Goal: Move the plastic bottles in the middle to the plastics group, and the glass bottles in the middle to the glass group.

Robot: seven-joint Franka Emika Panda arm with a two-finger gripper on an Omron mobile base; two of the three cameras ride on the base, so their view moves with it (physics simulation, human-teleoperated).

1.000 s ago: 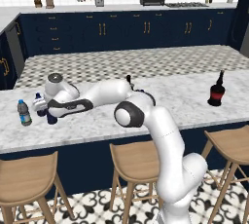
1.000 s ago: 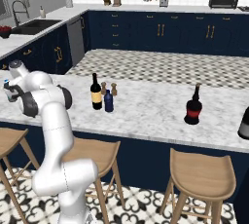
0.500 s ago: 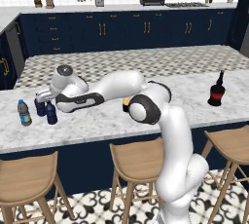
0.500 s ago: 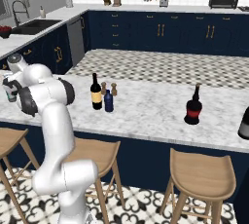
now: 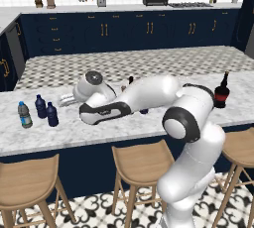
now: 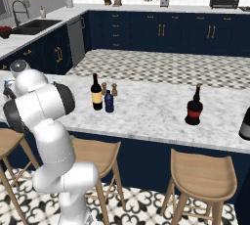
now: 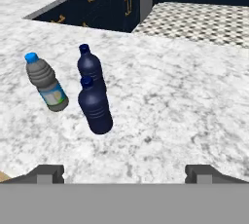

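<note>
The marble tabletop (image 5: 149,123) runs wide beneath the white arm (image 5: 149,93), which reaches across it toward its left end. Three wooden stools (image 5: 144,160) stand along the near edge, below and behind the end effector.

The end effector (image 7: 124,173) hangs over bare marble with its two dark fingertips (image 7: 46,173) set far apart and nothing between them; it is wide open and holds nothing. In the left base view it (image 5: 66,99) is a pale shape past the round wrist, too blurred to read the jaws there.

Ahead of the end effector and a little to its left in the hand view stands the plastics group: the clear water bottle (image 7: 47,83) with blue cap and label, farthest out, and two navy-blue bottles (image 7: 95,106), one just behind the other and very close, possibly touching. All three are apart from the fingertips.

Well behind the end effector, toward the middle of the tabletop, the tall wine bottle (image 6: 96,92) with the tan label stands upright. A third navy-blue bottle (image 6: 109,101) is just beside it, with two small brown shakers (image 6: 114,89) close behind.

Farthest from the end effector, toward the opposite end, stands a dark bottle with a grey label, beyond the squat red-labelled one (image 6: 194,106).
</note>
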